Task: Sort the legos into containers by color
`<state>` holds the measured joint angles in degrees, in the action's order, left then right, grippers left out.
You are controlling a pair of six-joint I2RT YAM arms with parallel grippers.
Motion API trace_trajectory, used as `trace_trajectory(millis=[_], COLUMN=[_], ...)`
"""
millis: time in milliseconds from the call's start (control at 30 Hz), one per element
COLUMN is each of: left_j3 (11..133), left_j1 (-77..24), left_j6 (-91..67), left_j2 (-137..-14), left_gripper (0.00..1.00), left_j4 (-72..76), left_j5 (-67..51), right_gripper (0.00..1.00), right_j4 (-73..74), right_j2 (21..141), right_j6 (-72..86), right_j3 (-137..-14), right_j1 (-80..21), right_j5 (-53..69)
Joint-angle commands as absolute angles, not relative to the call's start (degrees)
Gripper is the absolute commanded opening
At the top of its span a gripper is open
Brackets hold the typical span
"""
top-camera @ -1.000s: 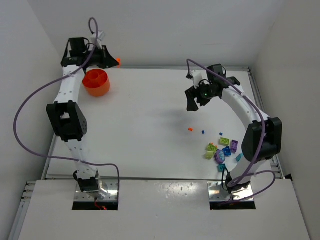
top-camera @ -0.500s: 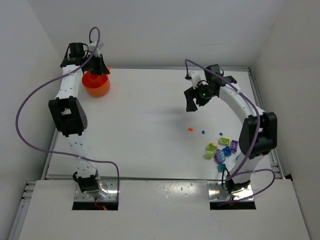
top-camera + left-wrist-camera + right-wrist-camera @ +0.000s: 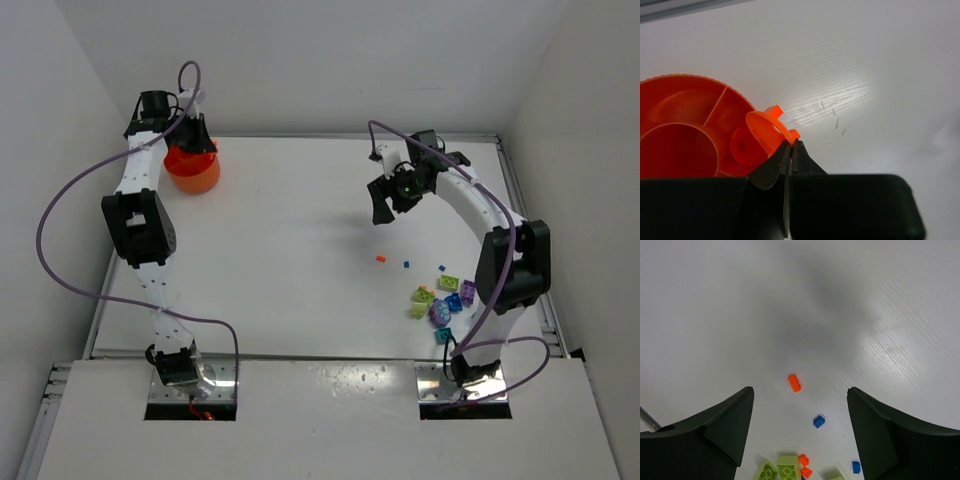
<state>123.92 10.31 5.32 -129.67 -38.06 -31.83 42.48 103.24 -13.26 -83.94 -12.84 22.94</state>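
Left tool [image 3: 790, 147] is pinched shut on an orange piece [image 3: 765, 131] at the rim of the orange bowl [image 3: 685, 105], in the far left corner of the white table [image 3: 290, 230]. Right tool [image 3: 800, 392] hangs wide over a loose orange brick [image 3: 794, 382]. The other legos [image 3: 445, 300] cluster near the right edge. Plain white walls [image 3: 350, 60] surround the table.

One round orange plastic bowl [image 3: 192, 170], two white robot arms [image 3: 137, 180], roughly three lime green plastic bricks [image 3: 448, 283], two purple bricks [image 3: 468, 292], three blue bricks [image 3: 455, 302], two teal bricks [image 3: 443, 335], three tiny orange bricks [image 3: 794, 382].
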Motion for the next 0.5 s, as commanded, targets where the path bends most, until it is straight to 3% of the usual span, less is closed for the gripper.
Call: trace_trajectory(millis=[0, 467], left_j3=[127.3, 126.7], left_j1=[11.1, 12.7], left_j6=[5.2, 4.7], left_j2=[-130.7, -132.4], left_gripper=[0.05, 0.09], left_j4=[-36.6, -36.6], left_j5=[-31.9, -31.9], right_gripper=[0.76, 0.76], right_j4=[41.5, 41.5], right_j2=[103.8, 104.9], right_j6=[-13.1, -13.1], right_j3=[-86.7, -87.8], right_j1=[-13.0, -13.5], right_j5=[22.1, 20.6])
